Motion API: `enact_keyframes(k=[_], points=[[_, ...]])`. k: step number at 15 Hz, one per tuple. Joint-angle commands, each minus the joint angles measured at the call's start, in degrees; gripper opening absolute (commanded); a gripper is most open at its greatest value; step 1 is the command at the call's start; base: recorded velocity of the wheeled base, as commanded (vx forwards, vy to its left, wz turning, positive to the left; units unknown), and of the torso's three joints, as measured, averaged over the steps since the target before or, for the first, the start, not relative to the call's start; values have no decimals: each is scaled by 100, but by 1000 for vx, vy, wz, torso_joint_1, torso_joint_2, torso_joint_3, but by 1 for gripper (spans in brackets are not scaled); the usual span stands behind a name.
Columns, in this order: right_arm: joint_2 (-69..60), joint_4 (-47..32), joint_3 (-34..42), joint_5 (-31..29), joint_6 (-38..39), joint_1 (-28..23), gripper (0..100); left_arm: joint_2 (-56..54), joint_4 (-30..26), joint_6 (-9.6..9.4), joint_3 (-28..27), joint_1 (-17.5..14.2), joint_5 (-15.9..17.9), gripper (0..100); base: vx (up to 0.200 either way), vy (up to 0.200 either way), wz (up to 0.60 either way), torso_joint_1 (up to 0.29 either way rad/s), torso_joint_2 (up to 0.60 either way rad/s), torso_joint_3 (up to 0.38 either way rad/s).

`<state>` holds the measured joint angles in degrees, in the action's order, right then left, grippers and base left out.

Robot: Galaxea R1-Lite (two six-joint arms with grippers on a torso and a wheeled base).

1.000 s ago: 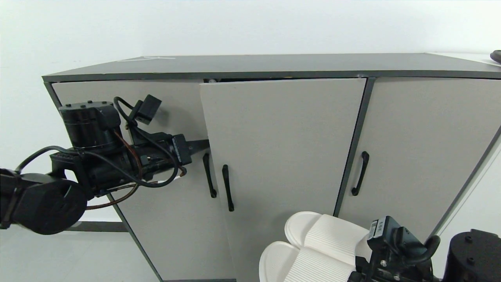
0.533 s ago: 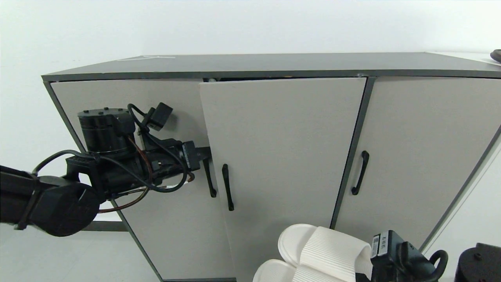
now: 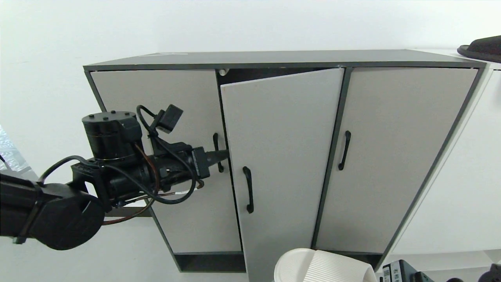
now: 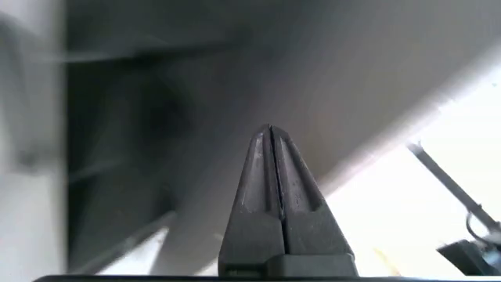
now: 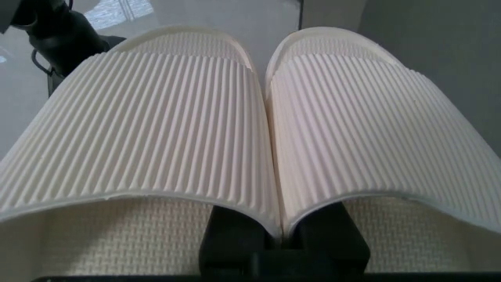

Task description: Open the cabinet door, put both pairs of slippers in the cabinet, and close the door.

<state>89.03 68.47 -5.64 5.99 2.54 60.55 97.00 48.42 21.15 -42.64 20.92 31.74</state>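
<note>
White ribbed slippers [image 5: 196, 133] come nearest, a pair lying side by side with their toes pointing away from the right hand [image 5: 283, 239]. That hand pinches the two inner edges together where the pair meets. It holds them low, out in front of the cabinet [image 3: 274, 56] and not inside it. Just ahead of the right hand and above it stands the middle door [image 3: 285, 149], swung partly outward on its right-side hinges, with a dark gap showing along its top and free edge. Its black handle [image 3: 247, 190] hangs close to that free edge.

Off to the side of the right hand and higher up, the left hand [image 3: 221, 154] reaches level toward the cabinet. Its fingers [image 4: 258, 188] are pressed together into one narrow wedge with nothing between them. The tip of that wedge goes in at the gap behind the middle door's free edge. The wrist view shows the dark inside of the cabinet beyond the tip and the grey back of the door to one side. Just above the left hand's tip is the black handle of the left door [image 3: 156, 94], which lies flat and shut.

Beyond the middle door, on the side away from the left hand, the right door [image 3: 403, 149] is shut too. Farthest off, past the cabinet's far top corner, a dark slipper [image 3: 483, 46] rests on a white surface.
</note>
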Motion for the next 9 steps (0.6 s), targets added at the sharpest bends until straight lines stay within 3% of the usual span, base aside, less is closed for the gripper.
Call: enact_keyframes(k=[1,3,4,5,6,7,9], points=[[-35,8,28,-1,1,18,0,65,-17,-190,-42,923,-125,0,-200,0,0,-7,-2,2],[-35,8,63,87,1,18,0,610,-17,-269,-570,1696,-397,0,-200,0,0,5,2,5],[-35,8,90,96,1,18,0,759,-8,-375,-675,1872,-555,0,-200,0,0,-2,2,2],[-35,17,116,96,1,18,0,873,9,-603,-745,2057,-793,0,-200,0,0,-7,2,2],[-35,17,143,96,-7,18,0,768,89,-762,-649,2127,-1021,0,-200,0,0,2,-2,-2],[-26,17,134,87,-7,18,0,592,106,-735,-587,2092,-1047,0,0,0,0,0,0,0],[36,17,99,69,-7,18,0,56,97,-744,-350,1547,-1109,0,0,0,0,0,0,0]])
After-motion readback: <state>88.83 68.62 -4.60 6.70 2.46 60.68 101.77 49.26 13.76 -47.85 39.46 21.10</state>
